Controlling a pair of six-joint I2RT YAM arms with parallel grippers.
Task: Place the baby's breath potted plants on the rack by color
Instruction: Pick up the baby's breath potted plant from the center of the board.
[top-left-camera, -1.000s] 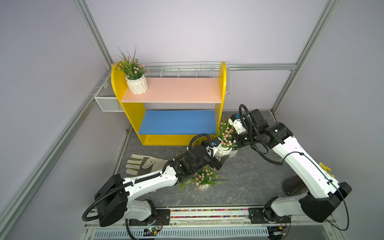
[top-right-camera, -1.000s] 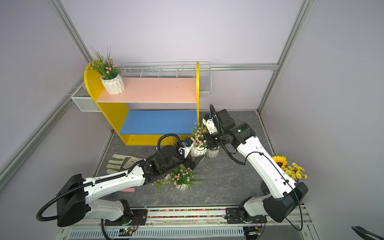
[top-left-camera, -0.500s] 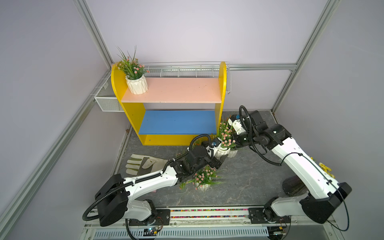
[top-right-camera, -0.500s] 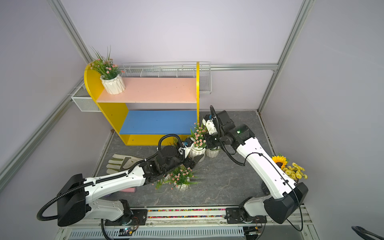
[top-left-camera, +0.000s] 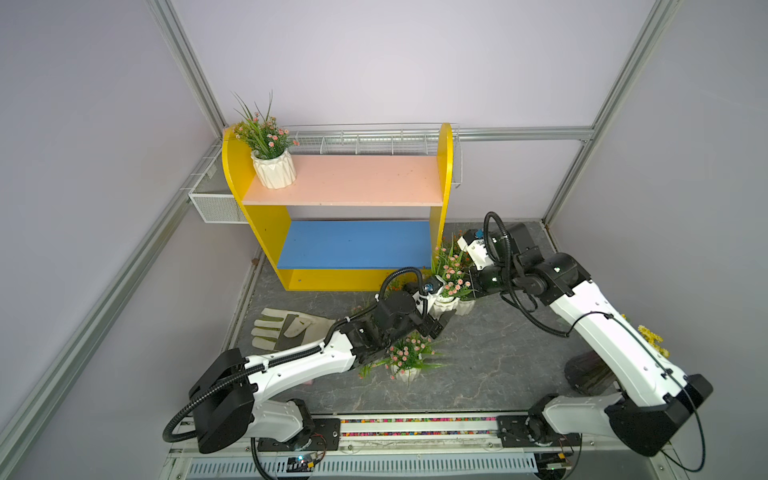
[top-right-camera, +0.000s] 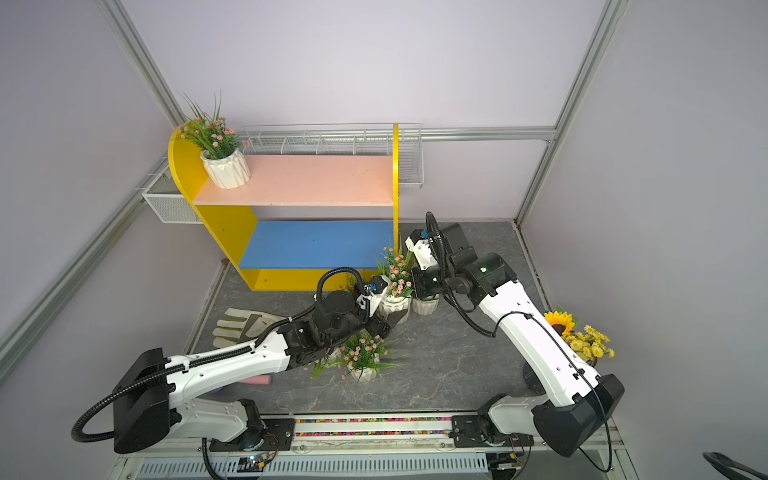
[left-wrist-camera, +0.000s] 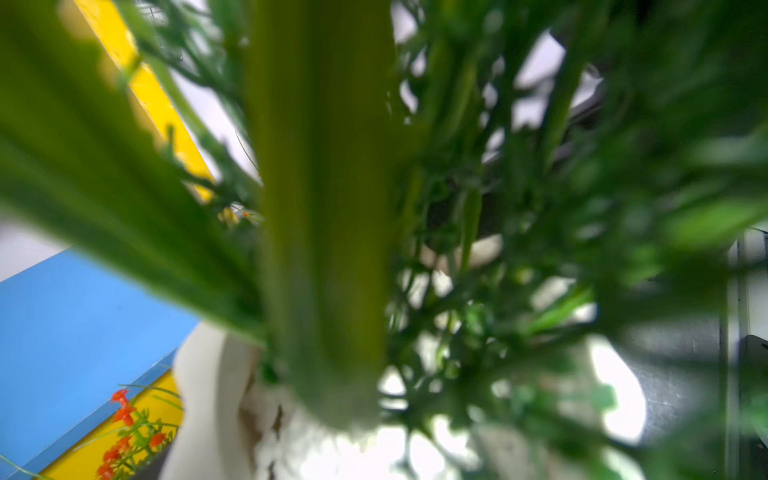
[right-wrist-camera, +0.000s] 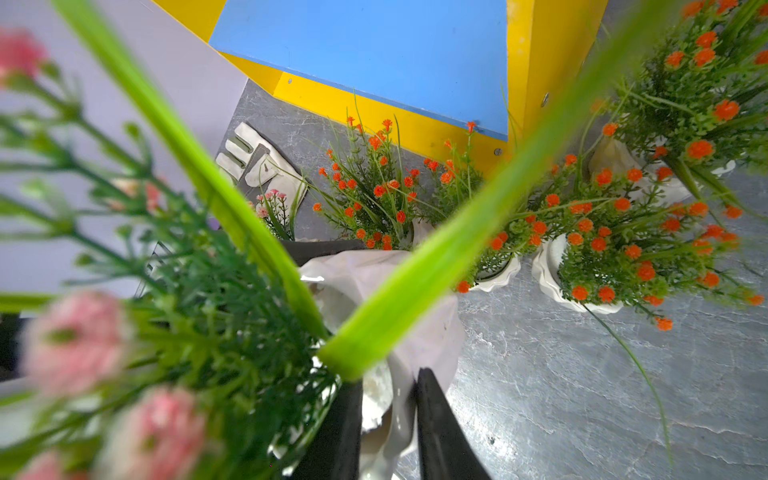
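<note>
Beside rack (top-left-camera: 266, 232) foot, right gripper (right-wrist-camera: 386, 384) jaws narrow astride pink plant pot (right-wrist-camera: 432, 345) rim, left gripper (top-left-camera: 439, 308) at same pot, jaw width unclear

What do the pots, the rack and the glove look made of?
Pots: white, faceted, slight sheen; glazed ceramic or hard plastic, can't tell which.
Rack: flat matte painted boards with screw heads showing in the right wrist view; likely wood or fibreboard.
Glove: pale, matte, with a grey patch; looks like leather or heavy canvas.

A robot test booth: plain lilac wall panels (top-left-camera: 395, 58) in aluminium framing (top-left-camera: 523, 133) beyond the jaws, a mounting rail (top-left-camera: 415, 427) behind them.
</note>
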